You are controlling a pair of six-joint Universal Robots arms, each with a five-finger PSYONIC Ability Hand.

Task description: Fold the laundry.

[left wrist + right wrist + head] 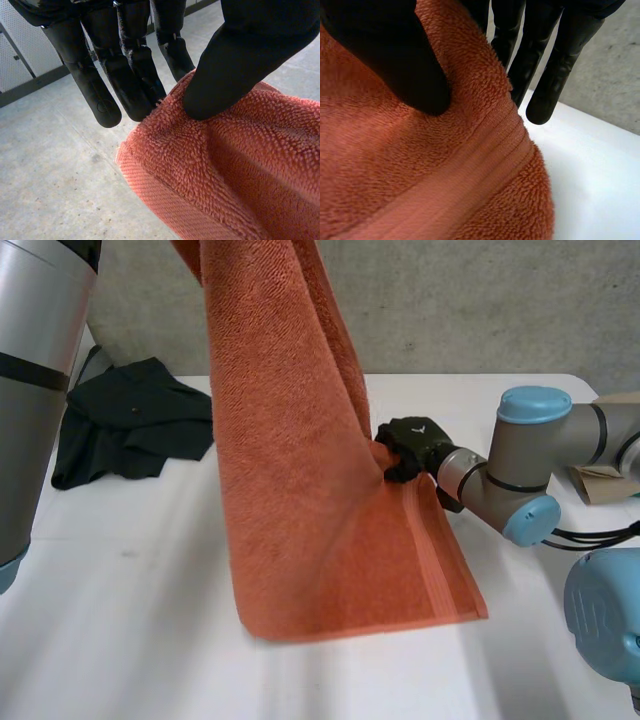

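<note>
At 9 o'clock stands the big grey left arm (30, 390), and just past it a dark cloth (130, 420) lies in a heap on the white surface (120, 640). In the middle an orange towel (300, 470) hangs down from 12 o'clock, and its low end rests on the surface near 6 o'clock. The left hand (240, 65) pinches the towel near a corner, between its thumb and straight fingers (95, 90). At the towel's 3 o'clock side the right hand (412, 445) pinches its edge, thumb in front, straight fingers (555, 75) behind. A brown box (610, 475) sits far out at 3 o'clock
</note>
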